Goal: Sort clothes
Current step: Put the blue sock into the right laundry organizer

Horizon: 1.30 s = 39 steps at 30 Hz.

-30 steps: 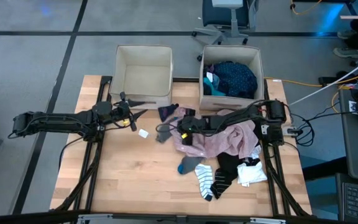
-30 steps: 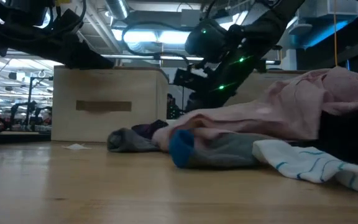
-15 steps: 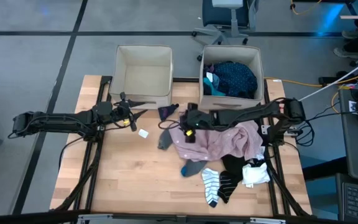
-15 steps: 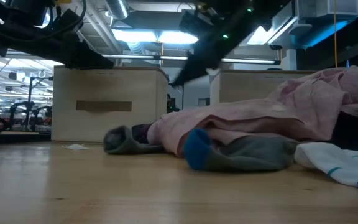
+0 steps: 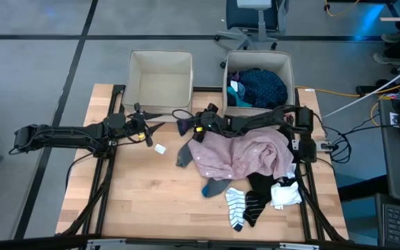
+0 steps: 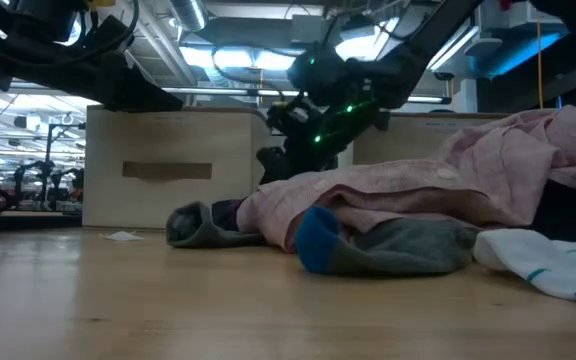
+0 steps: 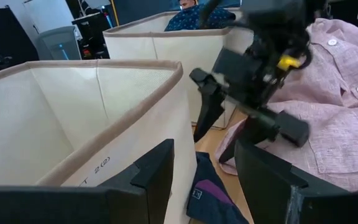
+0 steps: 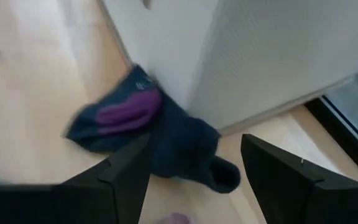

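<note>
Between two beige bins, at left bin's (image 5: 160,83) front corner: navy-purple sock (image 8: 143,130) on tabletop (image 5: 137,201), right claw (image 5: 189,127) spread above it, holding nothing. Left claw (image 5: 151,130) spread, empty, waiting before left bin. Pink shirt (image 5: 245,156) heaped just beside. Risk: sock lies tight against bin wall, so fingers may strike bin or snag pink shirt's edge.

You're looking at two matte black arms built of slim jointed links, with thin dark cables looping along them. The right gripper (image 5: 188,125) has angular black fingers (image 8: 124,174) and a small yellow tag just behind its jaws. The left gripper (image 5: 160,116) carries the same tag and blocky fingers (image 7: 157,171).
</note>
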Motion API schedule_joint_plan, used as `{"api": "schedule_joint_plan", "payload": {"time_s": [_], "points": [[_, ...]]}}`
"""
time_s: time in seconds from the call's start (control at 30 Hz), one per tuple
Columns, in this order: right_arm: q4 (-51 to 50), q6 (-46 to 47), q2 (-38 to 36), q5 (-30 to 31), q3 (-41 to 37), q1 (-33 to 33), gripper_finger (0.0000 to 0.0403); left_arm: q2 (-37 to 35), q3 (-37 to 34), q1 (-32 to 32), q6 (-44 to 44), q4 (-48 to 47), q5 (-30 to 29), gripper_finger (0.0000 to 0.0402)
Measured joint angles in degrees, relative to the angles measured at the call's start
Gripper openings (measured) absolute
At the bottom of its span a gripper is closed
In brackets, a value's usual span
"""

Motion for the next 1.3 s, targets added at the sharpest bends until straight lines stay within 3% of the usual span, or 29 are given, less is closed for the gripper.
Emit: {"api": "schedule_joint_plan", "payload": {"time_s": [0.3,0.73,0.93,1.07,1.3], "points": [[2.55,-0.43,4.61,-2.48,0.54,-1.26,0.023,0.0,0.0,0.0,0.02,-0.42,-0.02,0.0162],[0.48,-1.62,3.53,-2.1,0.49,-0.53,0.0013,0.0,0.0,0.0,-0.05,-0.42,-0.02,0.0162],[-4.05,-5.22,-4.74,2.72,0.54,2.51,0.0029,-0.02,0.0,0.0,-0.05,-0.46,-0.02,0.0162],[-7.71,-8.36,-12.25,5.92,0.54,4.78,0.0012,-0.02,0.0,-0.01,-0.05,-0.48,-0.02,0.0162],[-15.24,-15.45,-26.01,19.83,0.56,6.27,0.002,-0.02,0.0,0.0,-0.48,-0.64,-0.02,0.0162]]}}
